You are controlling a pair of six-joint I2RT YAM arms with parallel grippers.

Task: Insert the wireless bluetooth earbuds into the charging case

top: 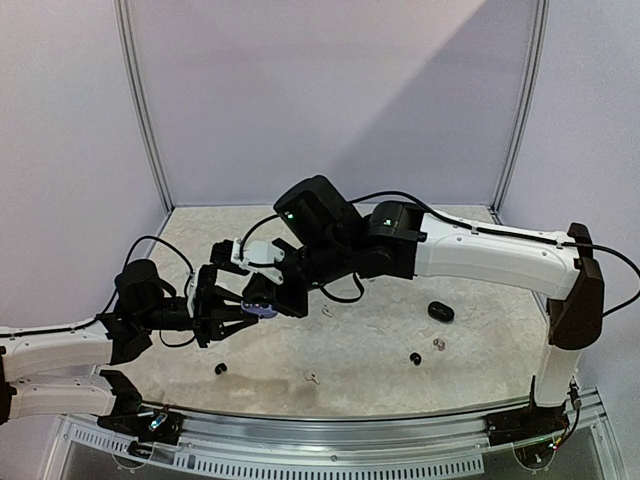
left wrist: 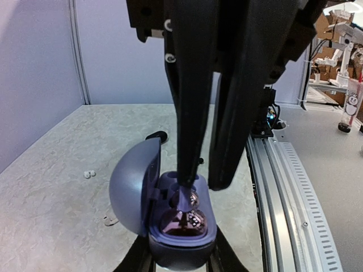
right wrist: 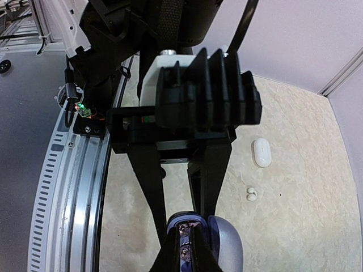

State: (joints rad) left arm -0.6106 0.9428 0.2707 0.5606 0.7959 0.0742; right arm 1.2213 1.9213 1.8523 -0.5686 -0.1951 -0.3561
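My left gripper (top: 240, 315) is shut on the base of an open purple charging case (left wrist: 181, 235), whose lid (left wrist: 131, 192) stands open to the left. The case also shows in the top view (top: 260, 311). A glossy dark earbud (left wrist: 184, 222) sits in its near seat. My right gripper (left wrist: 201, 186) reaches down over the case with its jaws slightly parted. One of its fingertips (left wrist: 185, 178) rests on a purple earbud (left wrist: 185, 199) in the far seat. In the right wrist view my right gripper (right wrist: 186, 255) hangs just over the case (right wrist: 224, 246).
On the table lie a black case (top: 440, 312), a black bud (top: 415, 358), a greyish bud (top: 438, 345), a white bud (top: 312, 378) and another black bud (top: 220, 368). A white case (right wrist: 261, 152) and a white bud pair (right wrist: 252, 194) lie nearby. A metal rail (left wrist: 283, 187) runs along the near edge.
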